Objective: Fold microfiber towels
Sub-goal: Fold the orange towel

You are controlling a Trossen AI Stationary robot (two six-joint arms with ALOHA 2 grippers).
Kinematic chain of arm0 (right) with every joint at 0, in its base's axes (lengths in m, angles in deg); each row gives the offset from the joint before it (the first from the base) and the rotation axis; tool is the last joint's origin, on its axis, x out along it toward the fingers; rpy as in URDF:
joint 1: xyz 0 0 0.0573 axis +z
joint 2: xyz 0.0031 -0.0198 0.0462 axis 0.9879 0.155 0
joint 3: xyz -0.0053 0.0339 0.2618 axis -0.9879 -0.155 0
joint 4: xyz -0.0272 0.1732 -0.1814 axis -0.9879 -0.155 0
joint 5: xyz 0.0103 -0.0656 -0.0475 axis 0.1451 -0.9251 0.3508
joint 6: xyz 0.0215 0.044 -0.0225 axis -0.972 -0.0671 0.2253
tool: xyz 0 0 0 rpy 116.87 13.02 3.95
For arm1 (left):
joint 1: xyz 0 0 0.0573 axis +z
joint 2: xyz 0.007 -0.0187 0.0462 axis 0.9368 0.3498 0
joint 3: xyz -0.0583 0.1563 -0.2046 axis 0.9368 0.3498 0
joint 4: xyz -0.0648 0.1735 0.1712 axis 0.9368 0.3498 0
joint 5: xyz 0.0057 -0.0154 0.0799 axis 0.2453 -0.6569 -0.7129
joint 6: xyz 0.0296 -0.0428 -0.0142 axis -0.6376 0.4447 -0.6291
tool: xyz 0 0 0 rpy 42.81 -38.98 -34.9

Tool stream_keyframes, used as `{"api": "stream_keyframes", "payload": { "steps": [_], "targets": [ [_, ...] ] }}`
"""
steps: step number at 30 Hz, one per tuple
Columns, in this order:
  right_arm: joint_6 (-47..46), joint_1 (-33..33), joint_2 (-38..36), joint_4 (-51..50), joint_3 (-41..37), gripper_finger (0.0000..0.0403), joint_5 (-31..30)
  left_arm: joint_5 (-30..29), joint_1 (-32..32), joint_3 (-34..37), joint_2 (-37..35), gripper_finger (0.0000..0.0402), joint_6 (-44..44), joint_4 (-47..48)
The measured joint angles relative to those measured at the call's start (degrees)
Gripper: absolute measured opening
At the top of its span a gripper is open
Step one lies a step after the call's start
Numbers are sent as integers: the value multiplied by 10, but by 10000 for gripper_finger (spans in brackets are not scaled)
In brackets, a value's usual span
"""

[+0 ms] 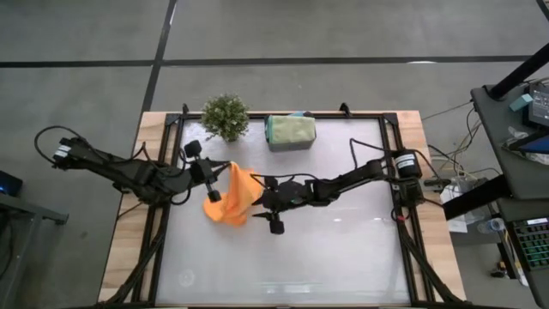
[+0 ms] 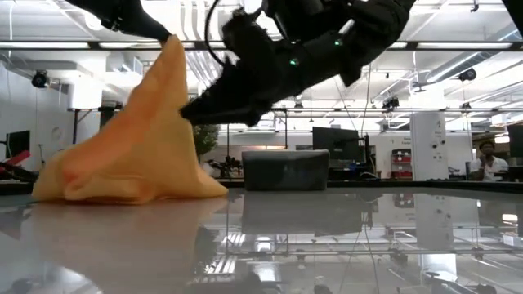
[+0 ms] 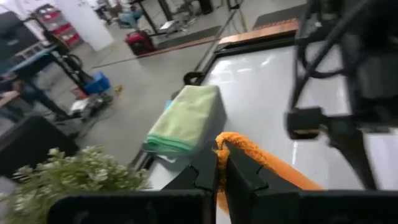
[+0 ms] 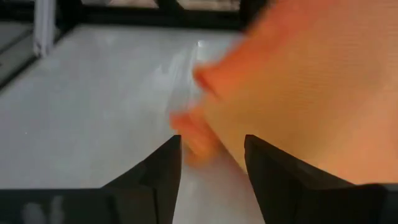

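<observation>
An orange towel [image 1: 233,199] stands as a peaked heap left of the table's middle. Its top is lifted and its wide lower part [image 2: 122,184] rests on the table. My left gripper [image 1: 225,170] is shut on the peak [image 2: 170,42]. My right gripper [image 1: 257,195] reaches in from the table's right side, nearly level, its fingers open. In the right wrist view a blurred fold of the towel [image 4: 198,138] shows in the gap between them. A folded light green towel [image 1: 290,129] lies on top of the grey bin [image 2: 286,170] at the far edge. My left gripper pinches a raised edge of the orange towel [image 3: 221,144] between its two fingers, coming from the table's left side and slanting a little downward. The towel hangs slack below the hold, with its lower part spread on the table. My right gripper has a fold of the towel between its open fingers [image 4: 163,168]; whether they touch it I cannot tell.
A small green potted plant [image 1: 226,116] stands at the far edge, left of the bin. A black frame [image 1: 390,163] runs around the white table top. The table's near half [image 1: 292,266] is bare white surface.
</observation>
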Motion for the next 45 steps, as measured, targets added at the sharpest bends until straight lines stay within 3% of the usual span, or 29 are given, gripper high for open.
{"api": "stream_keyframes", "payload": {
  "steps": [4,9,17,28,34,39,45],
  "targets": [
    [6,8,44,7,35,160,0,-34,2,0,2,0,-3,0],
    [6,7,101,-28,95,155,-2,-36,2,0,-2,0,-3,4],
    [54,6,148,-154,176,155,-101,-22,2,0,-5,0,-4,5],
    [135,3,155,-140,182,151,-125,-16,2,0,-5,0,-4,5],
    [160,3,178,-110,185,108,-121,-16,2,0,-5,0,-4,5],
    [155,4,188,-111,190,27,-119,-15,2,0,-5,0,-4,4],
    [155,9,150,-192,188,10,-122,1,2,-6,-6,0,0,5]
  ]
}}
